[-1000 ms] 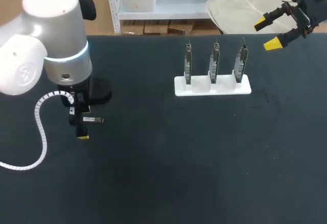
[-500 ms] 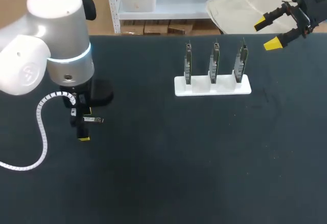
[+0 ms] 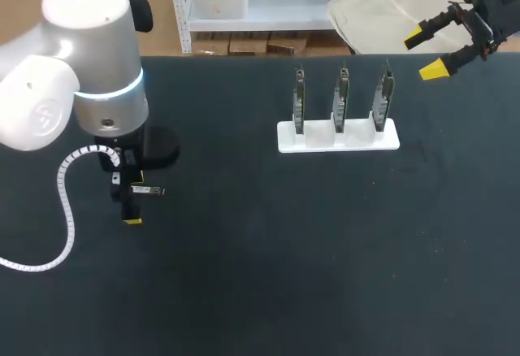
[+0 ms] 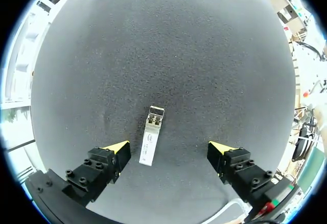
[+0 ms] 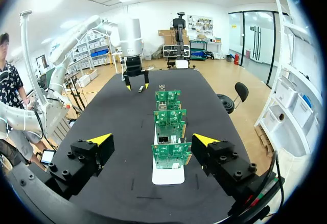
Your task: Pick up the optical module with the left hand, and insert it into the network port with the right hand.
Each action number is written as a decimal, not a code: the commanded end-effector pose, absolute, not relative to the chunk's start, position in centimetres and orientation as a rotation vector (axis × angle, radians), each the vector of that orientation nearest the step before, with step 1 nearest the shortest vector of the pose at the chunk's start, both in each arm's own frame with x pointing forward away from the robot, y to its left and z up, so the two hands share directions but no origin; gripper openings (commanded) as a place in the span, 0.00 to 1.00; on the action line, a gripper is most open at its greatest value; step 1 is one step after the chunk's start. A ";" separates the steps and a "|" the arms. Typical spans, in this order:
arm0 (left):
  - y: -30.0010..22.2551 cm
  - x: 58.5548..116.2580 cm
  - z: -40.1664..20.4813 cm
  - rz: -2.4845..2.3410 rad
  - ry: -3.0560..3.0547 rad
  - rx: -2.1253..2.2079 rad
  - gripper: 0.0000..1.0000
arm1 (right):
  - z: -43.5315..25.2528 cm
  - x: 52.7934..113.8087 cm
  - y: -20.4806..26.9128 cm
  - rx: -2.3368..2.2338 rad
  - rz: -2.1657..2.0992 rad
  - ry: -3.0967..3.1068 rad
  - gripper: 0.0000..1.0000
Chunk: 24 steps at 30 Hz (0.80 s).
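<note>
The optical module [image 4: 151,142], a small silver metal block, lies flat on the black table between my left gripper's open fingers, nearer one finger and touched by neither. In the head view the module [image 3: 147,191] shows just under the left gripper [image 3: 130,201], which points straight down at the table's left. My right gripper [image 3: 428,52] hangs open and empty above the far right edge. Three green boards with network ports [image 3: 341,100] stand upright in a white holder [image 3: 338,137]; the right gripper [image 5: 153,141] faces them [image 5: 170,132] from above.
A white coiled cable [image 3: 65,201] trails from my left arm over the table's left side. The black mat [image 3: 284,250] covers the table between the module and the white holder.
The left arm's body has shifted very slightly; the gripper and module stay where they were. The right arm has not moved.
</note>
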<state>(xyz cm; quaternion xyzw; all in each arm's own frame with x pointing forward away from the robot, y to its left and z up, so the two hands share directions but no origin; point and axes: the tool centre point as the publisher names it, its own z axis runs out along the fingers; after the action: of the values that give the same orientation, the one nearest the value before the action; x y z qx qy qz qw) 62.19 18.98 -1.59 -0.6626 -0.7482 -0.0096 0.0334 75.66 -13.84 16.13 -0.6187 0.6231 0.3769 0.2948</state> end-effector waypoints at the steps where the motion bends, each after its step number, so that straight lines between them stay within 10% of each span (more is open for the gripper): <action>1: 18.9 62.5 -1.8 -0.022 -2.297 -2.036 1.00 | 16.1 75.5 -13.8 -1.645 0.998 1.658 1.00; 4: 18.9 62.6 -1.8 -0.021 -2.299 -2.037 1.00 | 16.1 75.5 -13.8 -1.645 0.998 1.658 1.00; 5: 18.9 62.7 -1.8 -0.020 -2.304 -2.036 0.48 | 16.1 75.5 -13.8 -1.645 0.998 1.658 1.00; 8: 18.9 62.8 -1.8 -0.021 -2.305 -2.035 0.02 | 16.1 75.5 -13.8 -1.645 0.998 1.658 1.00; 24: 19.4 62.5 -2.1 -0.002 -2.338 -1.983 0.00 | 16.1 75.5 -13.8 -1.645 0.998 1.658 1.00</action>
<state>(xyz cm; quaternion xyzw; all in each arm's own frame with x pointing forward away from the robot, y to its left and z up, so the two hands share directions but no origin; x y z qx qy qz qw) 62.51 19.28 -1.83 -0.6464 -0.7621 -0.0015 0.0368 75.66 -13.84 16.13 -0.6187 0.6231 0.3769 0.2948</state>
